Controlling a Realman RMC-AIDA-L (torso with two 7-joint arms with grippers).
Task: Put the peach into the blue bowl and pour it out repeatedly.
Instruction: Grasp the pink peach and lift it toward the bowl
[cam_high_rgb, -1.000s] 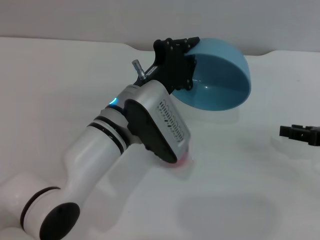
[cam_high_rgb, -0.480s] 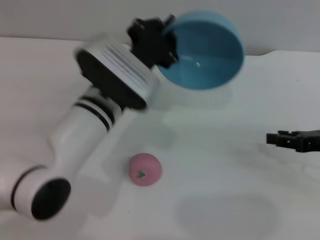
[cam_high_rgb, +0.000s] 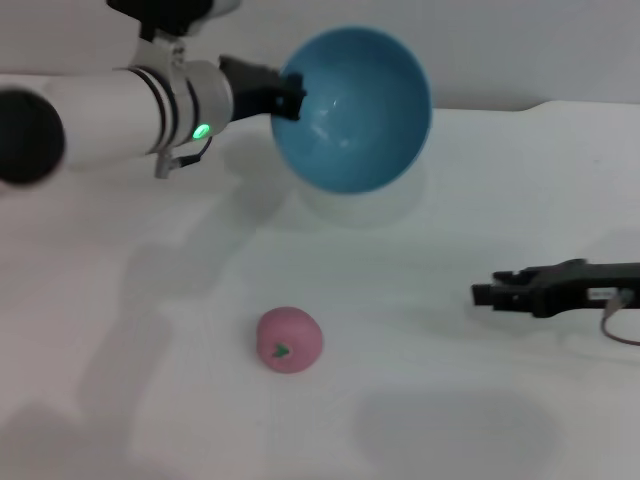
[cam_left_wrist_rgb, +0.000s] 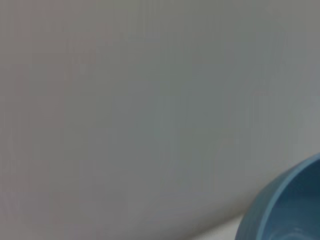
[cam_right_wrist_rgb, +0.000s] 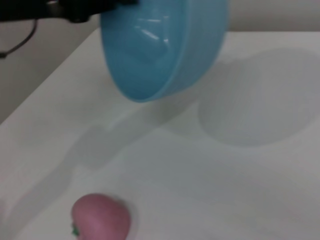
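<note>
The head camera looks forward and down from above the near edge of the white surface (cam_high_rgb: 420, 400), taking in part of its width up to the far wall. The left wrist camera sits very close to the blue bowl (cam_left_wrist_rgb: 287, 205), facing the blank wall beyond the far edge, with only a piece of the bowl's rim in its corner. The right wrist camera sits low over the surface, looking across it at the bowl and the peach (cam_right_wrist_rgb: 100, 219), both also seen from the head.

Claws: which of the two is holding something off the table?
The left claw: it grips the rim of the tilted blue bowl in the air. The right claw holds nothing, low beside the peach.
</note>
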